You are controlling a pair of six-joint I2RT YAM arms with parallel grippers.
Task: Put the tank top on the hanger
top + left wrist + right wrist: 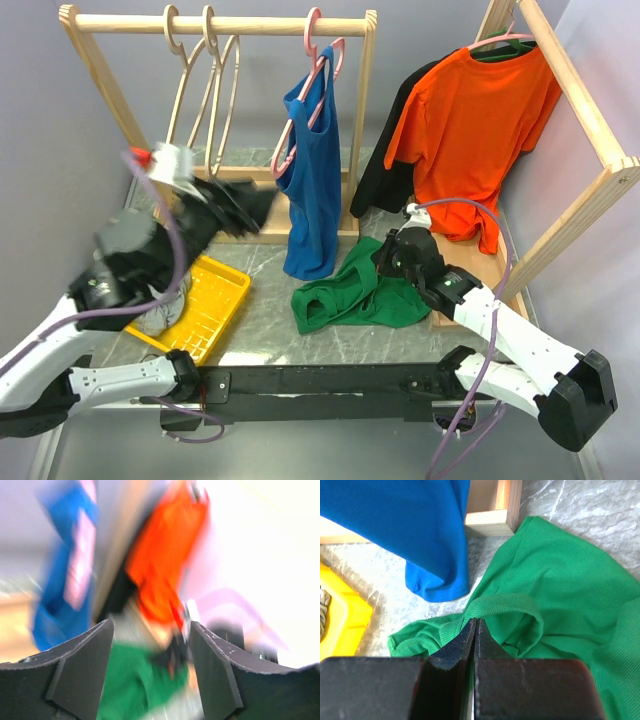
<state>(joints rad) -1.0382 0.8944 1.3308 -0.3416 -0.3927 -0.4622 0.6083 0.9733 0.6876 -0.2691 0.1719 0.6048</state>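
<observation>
The green tank top (350,297) lies crumpled on the table in front of the blue top. It also shows in the right wrist view (560,580) and, blurred, in the left wrist view (127,687). My right gripper (386,262) (475,621) is low at its right side, shut on a ribbed edge of the cloth. My left gripper (238,205) (150,627) is open and empty, raised and motion-blurred in front of the left rack. Pale beige hangers (215,100) hang on the left rack's rail, above and behind the left gripper.
A blue tank top (312,180) hangs on a pink hanger (318,60) on the left wooden rack (225,22). An orange shirt (480,120) and a black garment hang on the right rack (590,120). A yellow bin (215,300) holds a grey garment (160,315).
</observation>
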